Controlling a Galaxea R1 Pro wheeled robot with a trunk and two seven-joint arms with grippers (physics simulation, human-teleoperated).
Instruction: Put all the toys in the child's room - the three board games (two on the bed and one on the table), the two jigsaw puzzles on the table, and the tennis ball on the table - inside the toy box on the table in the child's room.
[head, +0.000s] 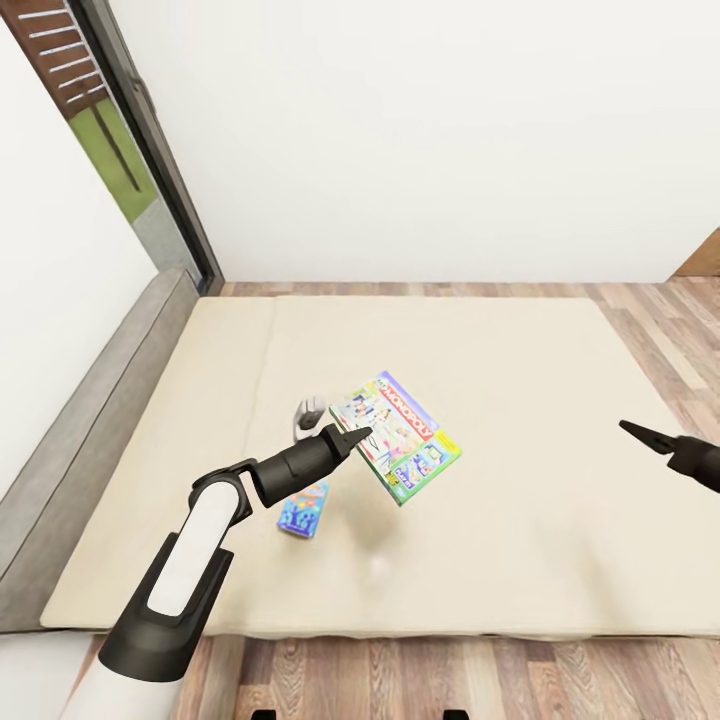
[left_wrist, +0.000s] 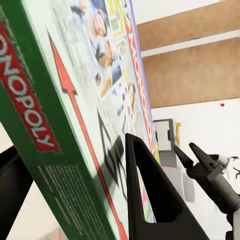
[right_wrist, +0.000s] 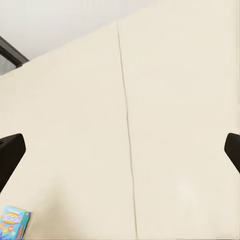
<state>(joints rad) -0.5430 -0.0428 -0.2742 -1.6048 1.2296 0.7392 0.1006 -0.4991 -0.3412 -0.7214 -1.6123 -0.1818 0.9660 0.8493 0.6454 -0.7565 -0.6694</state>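
Observation:
My left gripper (head: 355, 437) is shut on the white-green Monopoly board game (head: 405, 440), holding it tilted above the beige bed (head: 520, 520). In the left wrist view the game box (left_wrist: 75, 100) sits clamped between the black fingers (left_wrist: 150, 200). A smaller blue board game (head: 303, 510) lies flat on the bed under my left forearm and also appears in the right wrist view (right_wrist: 12, 222). My right gripper (head: 640, 432) hovers open over the bed's right side, holding nothing; its open tips are also visible from the left wrist (left_wrist: 200, 160).
A grey bed frame (head: 90, 400) runs along the bed's left side. Behind it stands a dark-framed window (head: 150, 130). Wooden floor (head: 660, 320) borders the bed at the far side and right, and a white wall (head: 420, 130) rises behind.

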